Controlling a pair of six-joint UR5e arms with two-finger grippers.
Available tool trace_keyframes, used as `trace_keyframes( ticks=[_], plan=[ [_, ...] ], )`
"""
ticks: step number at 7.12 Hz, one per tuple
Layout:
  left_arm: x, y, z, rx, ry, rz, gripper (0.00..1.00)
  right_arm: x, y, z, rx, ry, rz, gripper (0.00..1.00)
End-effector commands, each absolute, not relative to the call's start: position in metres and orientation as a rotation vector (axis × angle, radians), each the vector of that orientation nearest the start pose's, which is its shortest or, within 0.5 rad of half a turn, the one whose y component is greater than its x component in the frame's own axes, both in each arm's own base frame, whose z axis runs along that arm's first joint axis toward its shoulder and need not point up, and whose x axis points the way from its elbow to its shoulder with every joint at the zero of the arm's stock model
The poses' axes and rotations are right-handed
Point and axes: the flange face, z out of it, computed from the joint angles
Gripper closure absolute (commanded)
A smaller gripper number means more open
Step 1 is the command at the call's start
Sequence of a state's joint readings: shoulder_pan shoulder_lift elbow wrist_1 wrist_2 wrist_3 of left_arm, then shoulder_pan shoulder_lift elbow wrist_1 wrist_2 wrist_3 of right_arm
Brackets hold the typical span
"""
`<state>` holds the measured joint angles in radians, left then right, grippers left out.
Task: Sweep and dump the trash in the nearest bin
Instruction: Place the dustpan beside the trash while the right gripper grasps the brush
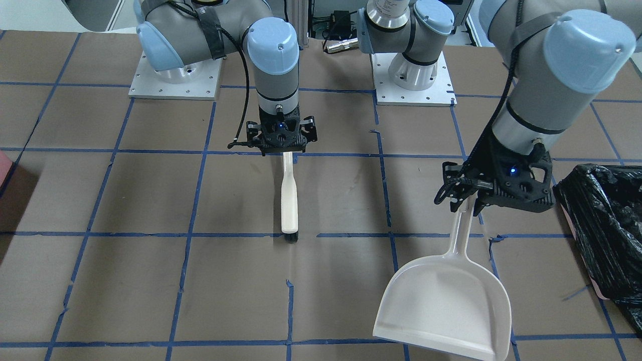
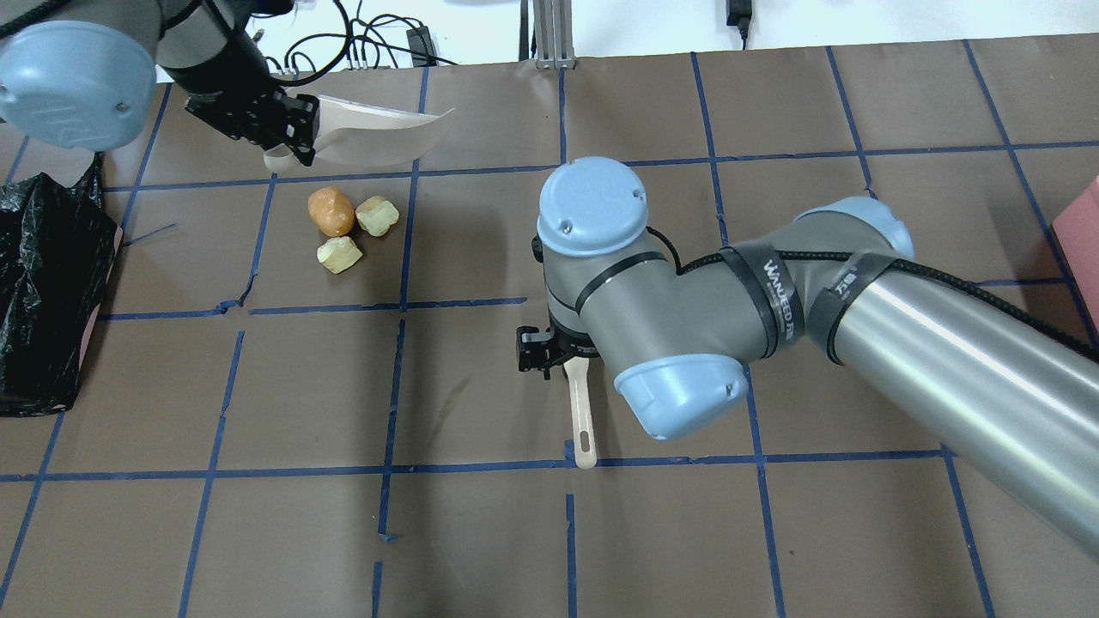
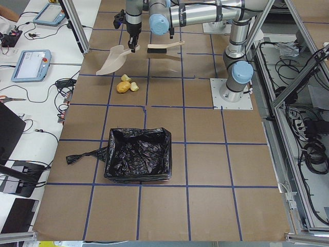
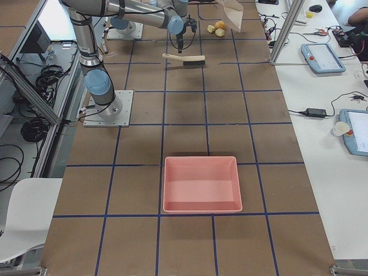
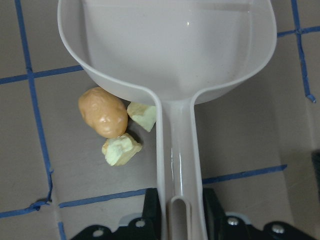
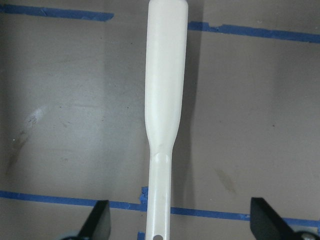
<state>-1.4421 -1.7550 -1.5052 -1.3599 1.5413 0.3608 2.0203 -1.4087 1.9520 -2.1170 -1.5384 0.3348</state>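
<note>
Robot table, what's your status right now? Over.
Left gripper shut on dustpan handle, pan empty. Right gripper open over brush handle. Three trash lumps unswept beside pan; black-bagged bin off to robot's left.

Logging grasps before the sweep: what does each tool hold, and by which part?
Left tool grips the dustpan by its handle's end. Right tool holds nothing: open, straddling the brush handle without touching it.

the left arm reaches toward 10 o'clock in the overhead view, wrist tilted. the left gripper (image 1: 469, 200) is clamped on the dustpan handle (image 5: 177, 165). the right arm enters from 4 o'clock with its elbow bent and wrist vertical. the right gripper (image 1: 284, 145) points straight down near the centre, its fingers (image 6: 97, 222) spread wide.
</note>
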Motion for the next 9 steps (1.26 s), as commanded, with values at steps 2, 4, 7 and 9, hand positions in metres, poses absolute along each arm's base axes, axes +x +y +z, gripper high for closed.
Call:
trace_keyframes(
  ticks=[2,4,7,9],
  plan=[
    [0.06,-0.55,0.441,0.681,3.07,-0.071,0.9,0.337,-0.351,0.226,-0.22,3.103,-0.042,0.06],
    [0.151,-0.525,0.424,0.875,3.036,-0.045,0.9,0.338,-0.352,0.227,-0.22,3.097,-0.046,0.13],
    [0.215,-0.508,0.408,1.188,2.954,-0.042,0.91,0.337,-0.351,0.227,-0.222,3.099,-0.039,0.41],
    [0.227,-0.523,0.386,1.445,2.844,-0.044,0.93,0.338,-0.351,0.226,-0.226,3.089,-0.027,0.61]
  ],
)
